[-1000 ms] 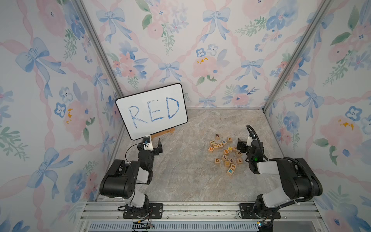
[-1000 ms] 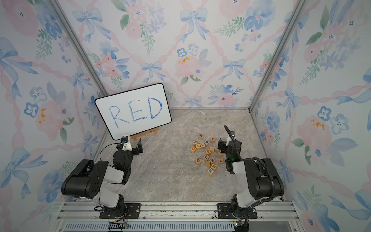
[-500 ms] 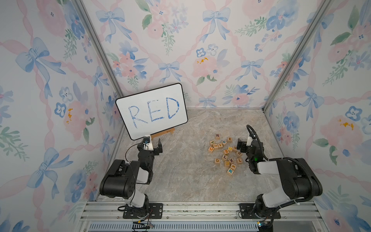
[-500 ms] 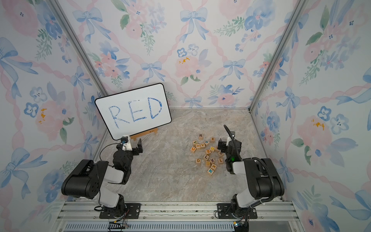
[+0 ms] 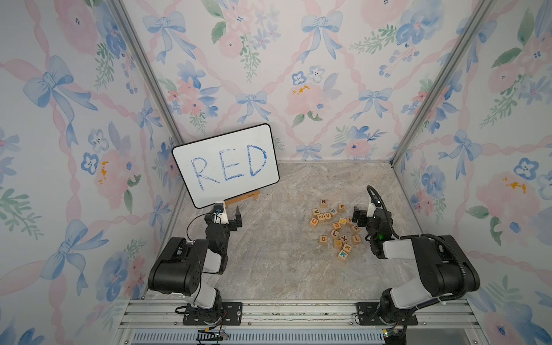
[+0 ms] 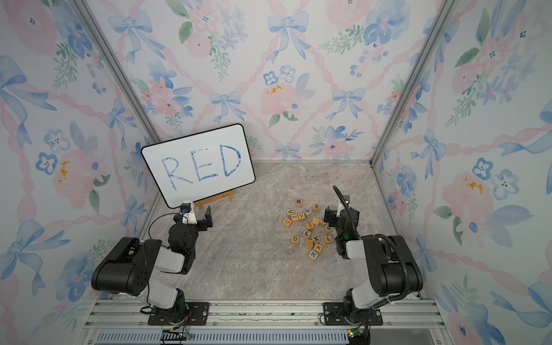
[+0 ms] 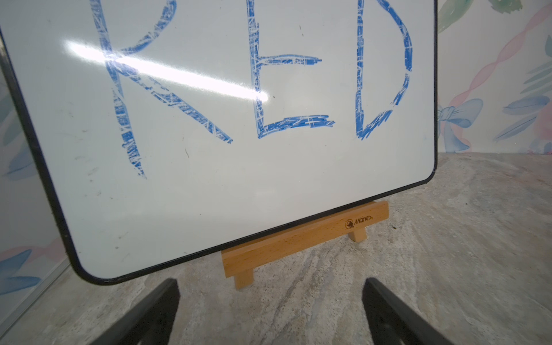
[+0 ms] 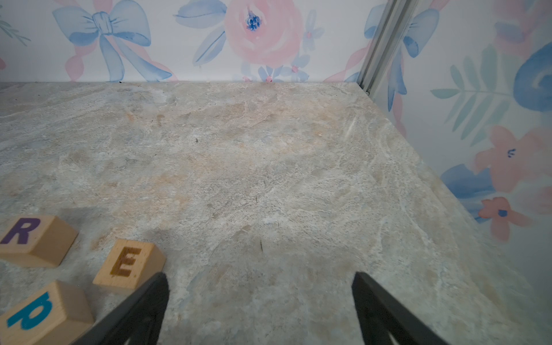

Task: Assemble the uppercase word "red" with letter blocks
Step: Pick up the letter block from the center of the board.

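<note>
White board (image 5: pixel 225 165) lettered RED in blue, tilted on wooden easel (image 5: pixel 245 197); marble-look tabletop (image 5: pixel 268 254); floral walls (image 5: pixel 298 74).

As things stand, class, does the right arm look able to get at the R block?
Probably yes: the right gripper is open and empty beside the pile; the R block sits at its far edge, uncovered, apart from the E block.

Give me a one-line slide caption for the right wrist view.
Open right gripper above the tabletop, with R block, E block and P block beside one finger.
</note>
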### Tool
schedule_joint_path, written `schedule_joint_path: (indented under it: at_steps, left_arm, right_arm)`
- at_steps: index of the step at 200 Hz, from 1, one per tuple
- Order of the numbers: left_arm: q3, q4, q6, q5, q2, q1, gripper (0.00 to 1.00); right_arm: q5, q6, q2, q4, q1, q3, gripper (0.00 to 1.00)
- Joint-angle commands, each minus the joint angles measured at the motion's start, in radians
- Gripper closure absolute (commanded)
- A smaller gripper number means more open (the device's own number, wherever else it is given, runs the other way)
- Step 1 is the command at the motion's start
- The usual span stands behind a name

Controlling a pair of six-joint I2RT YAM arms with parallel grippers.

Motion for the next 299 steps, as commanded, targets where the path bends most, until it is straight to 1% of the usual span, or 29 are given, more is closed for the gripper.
schedule_joint_path:
  at_steps: [1, 16, 25, 33, 43, 56, 72, 87, 110, 138, 165, 175, 204, 207, 218, 247, 268, 299]
  left_arm:
    - [0.013, -0.026, 0.018, -0.009, -0.028, -0.015, 0.02]
    - [0.013, -0.046, 0.022, -0.025, -0.057, -0.023, 0.02]
    - [0.018, -0.074, 0.022, -0.027, -0.081, -0.023, 0.02]
    - [0.027, -0.112, 0.022, -0.027, -0.107, -0.023, 0.02]
    - [0.041, -0.162, 0.021, -0.034, -0.138, -0.024, 0.02]
    - [0.065, -0.238, 0.025, -0.048, -0.185, -0.031, 0.02]
    - [0.088, -0.305, 0.027, -0.031, -0.252, -0.039, 0.02]
    - [0.127, -0.386, 0.028, 0.014, -0.304, -0.041, 0.02]
    - [0.206, -0.53, 0.031, 0.046, -0.345, -0.06, 0.02]
    - [0.291, -0.687, 0.057, 0.04, -0.362, -0.107, 0.02]
    - [0.386, -0.862, 0.055, 0.033, -0.37, -0.163, 0.02]
    - [0.415, -0.921, 0.047, 0.023, -0.374, -0.186, 0.02]
    - [0.495, -1.094, 0.007, 0.023, -0.387, -0.247, 0.02]
    - [0.525, -1.105, 0.006, 0.022, -0.386, -0.254, 0.02]
    - [0.556, -1.162, 0.002, 0.016, -0.389, -0.283, 0.02]
    - [0.63, -1.325, -0.012, -0.012, -0.381, -0.349, 0.02]
    - [0.671, -1.411, -0.054, -0.038, -0.378, -0.393, 0.02]
    - [0.759, -1.551, -0.096, -0.039, -0.338, -0.461, 0.02]
  right_arm:
    - [0.026, 0.005, -0.017, 0.01, -0.004, 0.014, 0.03]
    - [0.041, 0.025, -0.067, -0.124, -0.017, 0.069, 0.03]
    - [0.041, 0.035, -0.088, -0.274, -0.026, 0.129, 0.03]
    - [0.061, 0.036, -0.09, -0.36, -0.029, 0.17, 0.03]
    - [0.075, 0.039, -0.087, -0.401, -0.03, 0.194, 0.03]
    - [0.074, 0.04, -0.089, -0.403, -0.031, 0.197, 0.03]
    - [0.082, 0.041, -0.093, -0.449, -0.03, 0.224, 0.03]
    - [0.086, 0.047, -0.098, -0.549, -0.03, 0.279, 0.03]
    - [0.077, 0.066, -0.093, -0.713, -0.03, 0.379, 0.03]
    - [0.076, 0.101, -0.097, -0.864, -0.023, 0.473, 0.03]
    - [0.047, 0.158, -0.11, -1.04, -0.002, 0.567, 0.03]
    - [0.025, 0.179, -0.109, -1.118, 0.006, 0.609, 0.03]
    - [0.018, 0.217, -0.097, -1.317, 0.052, 0.716, 0.03]
    - [0.018, 0.222, -0.097, -1.337, 0.055, 0.724, 0.03]
    - [0.015, 0.239, -0.094, -1.399, 0.073, 0.76, 0.03]
    - [-0.013, 0.287, -0.091, -1.518, 0.123, 0.84, 0.03]
    - [-0.024, 0.32, -0.083, -1.575, 0.174, 0.894, 0.03]
    - [-0.067, 0.369, -0.004, -1.708, 0.238, 1.018, 0.03]
